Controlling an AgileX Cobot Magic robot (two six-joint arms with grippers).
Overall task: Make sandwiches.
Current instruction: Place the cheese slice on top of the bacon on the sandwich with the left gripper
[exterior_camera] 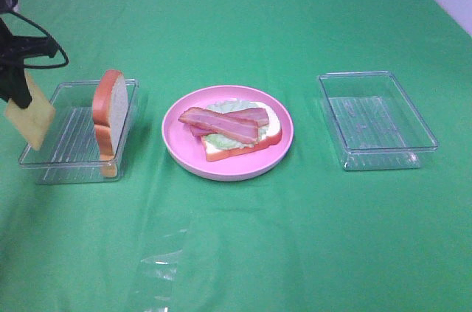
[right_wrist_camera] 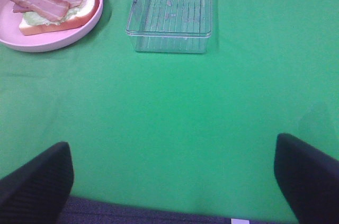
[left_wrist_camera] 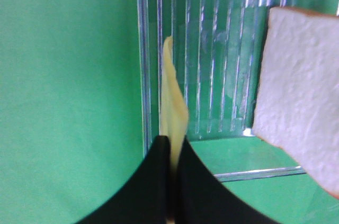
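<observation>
Open-faced toy sandwich (exterior_camera: 240, 133) of white bread, pale lettuce and two reddish-brown bacon strips, lying on the round pink plate (exterior_camera: 177, 142) at bench centre; left end effector (left_wrist_camera: 172, 152) clamped on a thin yellow cheese square (exterior_camera: 31, 116) above the left clear plastic tray (exterior_camera: 74, 157), which holds an upright bread slice (exterior_camera: 110, 111); right end effector (right_wrist_camera: 172, 173) spread apart over green cloth

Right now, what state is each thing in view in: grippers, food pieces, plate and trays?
Left gripper: shut on the cheese slice, held above the left tray.
Right gripper: open, holding nothing.
Bread slice: standing on edge in the left tray.
Open sandwich: bread, lettuce, two bacon strips; untopped, on the pink plate.
Right tray: holds no food.
</observation>
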